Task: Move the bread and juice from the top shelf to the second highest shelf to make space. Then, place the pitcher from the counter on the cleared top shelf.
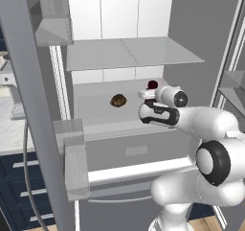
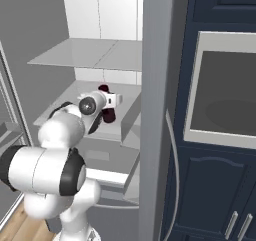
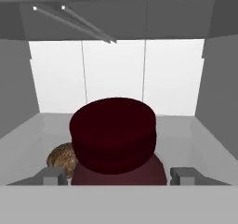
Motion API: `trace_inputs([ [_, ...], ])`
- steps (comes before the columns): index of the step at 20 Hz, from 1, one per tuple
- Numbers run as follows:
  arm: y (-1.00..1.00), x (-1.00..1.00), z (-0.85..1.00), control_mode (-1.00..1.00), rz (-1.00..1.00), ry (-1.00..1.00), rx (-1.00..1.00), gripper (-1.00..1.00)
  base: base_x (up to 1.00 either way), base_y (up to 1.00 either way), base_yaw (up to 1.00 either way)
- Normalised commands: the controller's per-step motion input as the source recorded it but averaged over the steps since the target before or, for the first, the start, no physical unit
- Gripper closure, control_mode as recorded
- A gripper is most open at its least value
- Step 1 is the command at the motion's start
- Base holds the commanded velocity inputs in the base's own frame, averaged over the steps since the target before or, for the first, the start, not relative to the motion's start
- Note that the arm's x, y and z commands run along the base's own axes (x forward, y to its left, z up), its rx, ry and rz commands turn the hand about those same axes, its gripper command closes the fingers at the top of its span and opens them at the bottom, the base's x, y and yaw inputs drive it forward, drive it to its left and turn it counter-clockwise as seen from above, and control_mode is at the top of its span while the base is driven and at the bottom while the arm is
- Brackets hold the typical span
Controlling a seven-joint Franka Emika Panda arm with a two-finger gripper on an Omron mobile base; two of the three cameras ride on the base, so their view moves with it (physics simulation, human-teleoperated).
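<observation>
We find the juice (image 3: 114, 137) largely masked: in both base views the arm covers all but its cap and part of its body. It stands upright on the second highest shelf (image 1: 95, 110), below the top shelf (image 1: 129, 52). The bread (image 1: 118, 100) lies on the same shelf, beside the juice. The pincer (image 3: 122, 176) stands wide open, fingertips (image 3: 51, 175) either side of the juice; contact cannot be confirmed.

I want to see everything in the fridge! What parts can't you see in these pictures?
- Juice: hand view shows its cap and shoulders; the gripper's own body hides the rest. In both base views the arm covers most of it.
- Bread: hand view, partly behind the juice.
- Gripper: whether its open fingers touch the juice can't be told.
</observation>
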Motion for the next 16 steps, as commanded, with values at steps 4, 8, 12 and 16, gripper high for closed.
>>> trace_inputs([
  [4, 0.0, 0.35, -0.41, -1.0, 0.0, 0.0, 0.0, 1.0, 0.0, 0.0, 0.0],
  [8, 0.0, 0.39, -0.34, -1.0, 0.0, 0.0, 0.0, 1.0, 0.0, 0.0, 0.0],
  [12, 0.0, 0.47, -0.22, -1.0, 0.0, 0.0, 0.0, 1.0, 0.0, 0.0, 0.0],
  [16, 0.0, 0.49, -0.19, -1.0, 0.0, 0.0, 0.0, 1.0, 0.0, 0.0, 0.0],
])
